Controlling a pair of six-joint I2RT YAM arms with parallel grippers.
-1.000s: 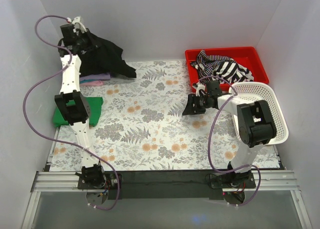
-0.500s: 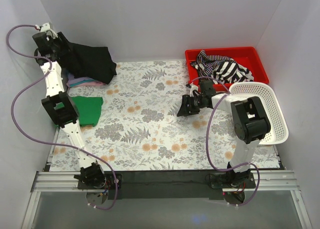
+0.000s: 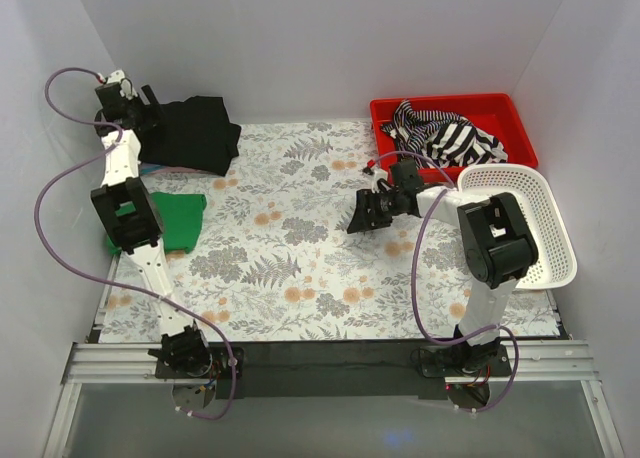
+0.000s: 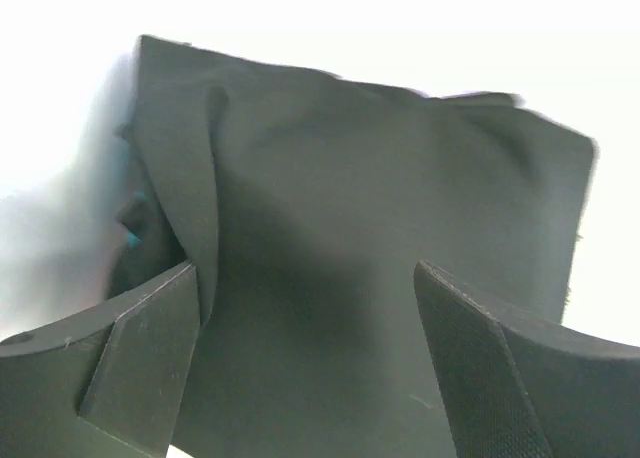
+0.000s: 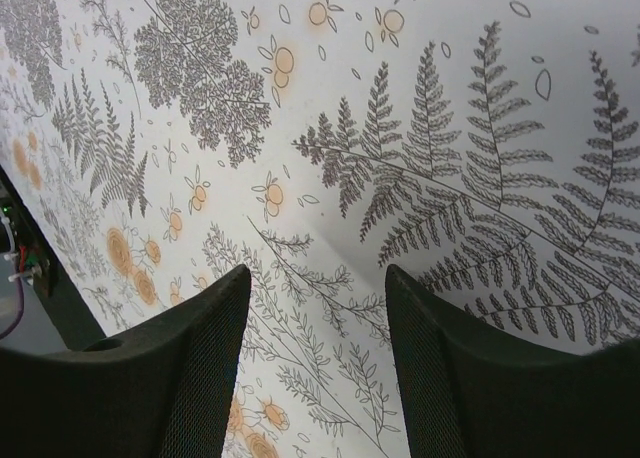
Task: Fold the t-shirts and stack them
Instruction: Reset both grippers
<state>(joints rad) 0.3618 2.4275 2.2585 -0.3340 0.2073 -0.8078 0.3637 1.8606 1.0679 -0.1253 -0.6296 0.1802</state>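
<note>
Left pincer stands with its two fingers wide apart and nothing clamped between them. Its wrist view is filled by the black t-shirt, which lies just beyond the fingertips; whether a finger touches the cloth cannot be told.

Two arms, two pincers and at least four t-shirts can be counted, along with one red bin and one white mesh basket.

From above, the black t-shirt lies as a flat, roughly squared shape in the far-left corner of the worktop, close to the walls. The left pincer sits at its left edge. Nearer along the left side lies the green t-shirt, flat and partly hidden by the left arm's elbow, apart from the black one.

All of the middle of the worktop is bare floral covering, from the far wall to the near edge. It is the widest open stretch, bounded by white walls on the left, far and right sides.

Right of centre, the right pincer hangs low over that bare covering with its fingers apart, gripping nothing. It is well apart from every shirt.

In the far-right corner, the red bin holds the striped t-shirt, crumpled in a heap. The white mesh basket sits just in front of the bin along the right edge, beside the right arm.
</note>
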